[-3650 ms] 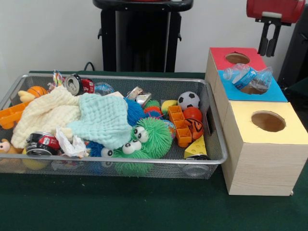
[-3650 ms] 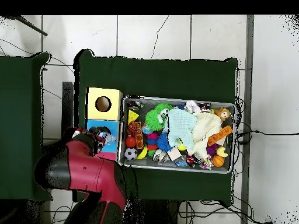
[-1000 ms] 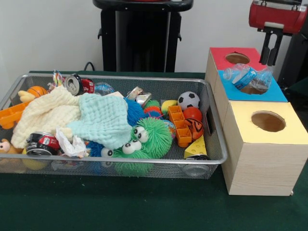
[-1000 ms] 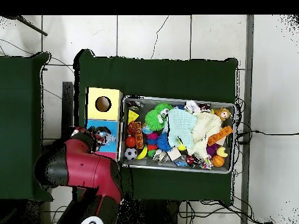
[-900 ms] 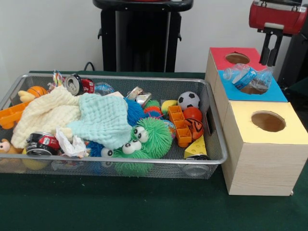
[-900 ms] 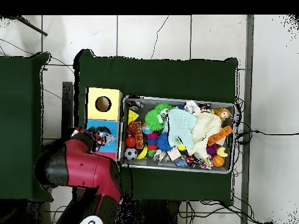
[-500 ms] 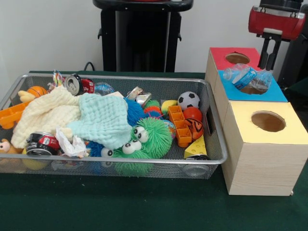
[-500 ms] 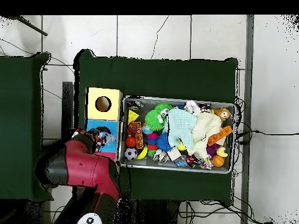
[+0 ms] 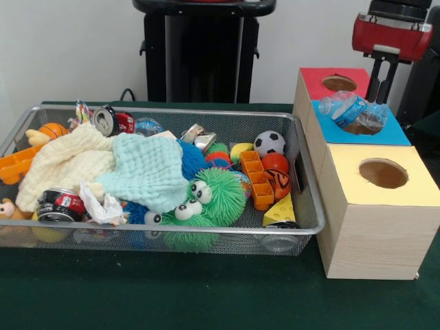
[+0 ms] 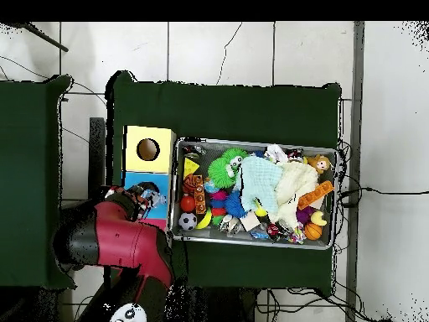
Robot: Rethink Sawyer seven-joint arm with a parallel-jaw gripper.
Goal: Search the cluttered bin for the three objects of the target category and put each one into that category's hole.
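Note:
A crushed clear plastic bottle (image 9: 354, 110) with a blue label lies across the hole of the blue-topped box (image 9: 397, 135). It rests on the rim and is not down inside. My gripper (image 9: 376, 98) hangs just right of and behind the bottle, apart from it and holding nothing. Its red body sits at the top right edge. In the overhead view the bottle (image 10: 151, 198) shows on the blue box, with my red arm (image 10: 109, 243) beside it covering the gripper. Two crushed cans (image 9: 113, 120) (image 9: 58, 205) lie in the mesh bin (image 9: 308, 206).
A red-topped box (image 9: 317, 75) stands behind the blue one, and a yellow-topped box (image 9: 416, 192) in front; each has a round hole. The bin holds cloths (image 9: 148, 168), a green fuzzy toy (image 9: 210, 196), balls (image 9: 269, 143), orange blocks (image 9: 256, 179) and a cheese wedge (image 9: 280, 210).
My gripper has lowered a little. The bottle has stayed on the blue box. The bin's contents are unmoved.

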